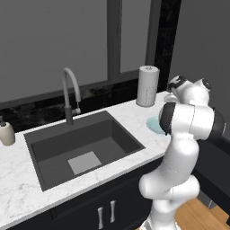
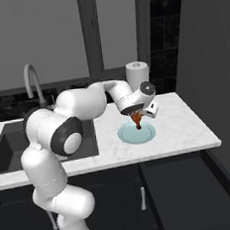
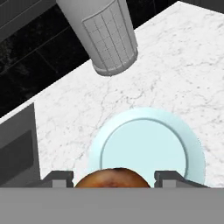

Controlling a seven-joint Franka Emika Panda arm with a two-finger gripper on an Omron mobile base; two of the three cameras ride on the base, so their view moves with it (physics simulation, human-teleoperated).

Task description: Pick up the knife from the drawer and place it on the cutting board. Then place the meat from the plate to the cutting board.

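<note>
A: Nearest the hand camera, what sits between the fingers (image 3: 59, 178)?

B: Meat (image 3: 112, 177), rounded and orange-brown with darker mottling, its top bulging between the two dark tips. From the right base view it hangs as a small brown, tapering piece (image 2: 137, 120) under the gripper (image 2: 137, 116), narrow end down, lifted clear of the plate (image 2: 137, 134).

A: How do the jaws stand?

B: Partly spread, pinching the meat from both sides.

A: Describe the plate.

B: Round, flat, pale teal-blue with a raised rim (image 3: 192, 144), bare beneath the meat. In the left base view its edge (image 1: 153, 124) shows beside the arm.

A: What surrounds the plate?

B: White marble countertop (image 2: 178, 126) with grey veining carries it. Behind the plate stands a white paper towel roll (image 2: 137, 74), upright, near the dark backsplash (image 3: 39, 65). To the plate's left lies a dark rectangular sink (image 1: 85, 146) with a curved grey faucet (image 1: 70, 92); a soap dispenser (image 1: 6, 131) stands beyond the sink's far side.

A: And below the plate?

B: A black drawer (image 2: 194, 189) stands pulled open beneath the counter edge, dark inside; contents cannot be made out. Black cabinet doors with upright silver handles (image 1: 106, 213) sit under the sink.

A: The room?

B: Grey window panes (image 1: 54, 40) with a dark frame rise above the backsplash.
</note>
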